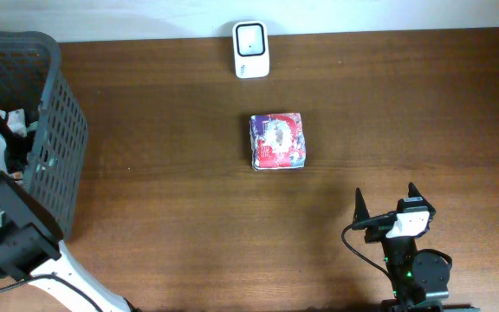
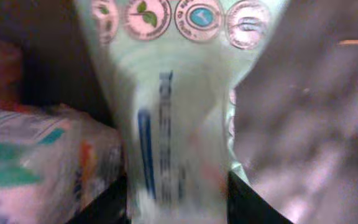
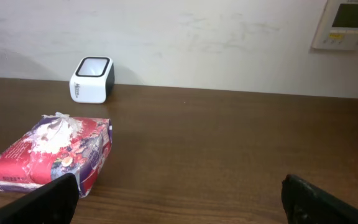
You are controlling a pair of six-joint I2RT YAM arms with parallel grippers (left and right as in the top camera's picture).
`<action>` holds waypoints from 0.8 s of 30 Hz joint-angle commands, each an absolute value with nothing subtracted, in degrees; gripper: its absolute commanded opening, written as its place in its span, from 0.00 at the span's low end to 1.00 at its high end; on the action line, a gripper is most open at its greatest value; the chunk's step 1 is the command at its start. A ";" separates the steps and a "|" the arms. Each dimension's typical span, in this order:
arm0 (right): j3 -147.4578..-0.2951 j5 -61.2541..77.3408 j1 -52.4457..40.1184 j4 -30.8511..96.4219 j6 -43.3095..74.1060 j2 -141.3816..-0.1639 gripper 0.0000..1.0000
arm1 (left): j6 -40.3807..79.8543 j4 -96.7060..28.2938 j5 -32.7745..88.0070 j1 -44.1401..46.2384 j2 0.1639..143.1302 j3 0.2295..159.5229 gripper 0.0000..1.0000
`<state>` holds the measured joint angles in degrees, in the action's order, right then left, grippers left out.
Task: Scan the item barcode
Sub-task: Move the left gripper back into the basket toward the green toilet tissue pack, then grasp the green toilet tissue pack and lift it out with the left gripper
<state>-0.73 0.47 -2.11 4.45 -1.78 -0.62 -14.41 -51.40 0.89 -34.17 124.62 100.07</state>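
Overhead view: the left arm reaches into the dark grey plastic mesh basket [image 1: 55,130] at the left edge of the brown wooden table [image 1: 163,217], its pincer hidden there. The blurred left wrist view shows the left gripper [image 2: 178,202] with a pale green printed pouch [image 2: 173,93] standing between its dark fingers [image 2: 101,205] — whether they press on it cannot be told. A white and teal packet [image 2: 23,162] lies left of the pouch. The small white box-shaped scanner [image 1: 251,49] sits at the far edge, middle; a crumpled red and purple packet [image 1: 276,141] lies near the table's centre. The right gripper [image 1: 386,201] sits near right, jaws spread wide, holding nothing
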 commanded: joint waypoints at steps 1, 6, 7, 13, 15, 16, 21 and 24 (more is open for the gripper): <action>-0.32 -0.03 -1.85 4.69 -1.91 -0.25 0.99 | -14.11 -51.48 -0.36 -35.07 126.39 100.82 0.21; -0.32 -0.03 -1.85 4.69 -1.91 -0.25 0.99 | -11.16 -53.82 5.54 -35.05 123.96 106.10 0.15; -0.32 -0.03 -1.85 4.69 -1.91 -0.25 0.99 | -11.18 -54.39 6.94 -35.05 123.07 107.24 0.07; -0.32 -0.03 -1.85 4.69 -1.91 -0.25 0.99 | -6.24 -55.35 16.16 -35.07 114.10 113.65 0.00; -0.32 -0.03 -1.85 4.69 -1.91 -0.25 0.99 | -5.80 -54.43 20.97 -35.05 110.00 114.37 0.00; -0.32 -0.03 -1.85 4.69 -1.91 -0.25 0.99 | -5.80 -53.89 22.61 -35.05 108.62 114.45 0.00; -0.32 -0.03 -1.85 4.69 -1.91 -0.25 0.99 | -1.65 -51.40 28.99 -35.05 101.03 114.50 0.00; -0.32 -0.03 -1.85 4.69 -1.91 -0.25 0.99 | 5.72 -49.78 31.68 -35.05 96.79 114.50 0.00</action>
<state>-0.73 0.47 -2.11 4.45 -1.76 -0.62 -1.96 -51.18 26.13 -34.59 101.03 113.32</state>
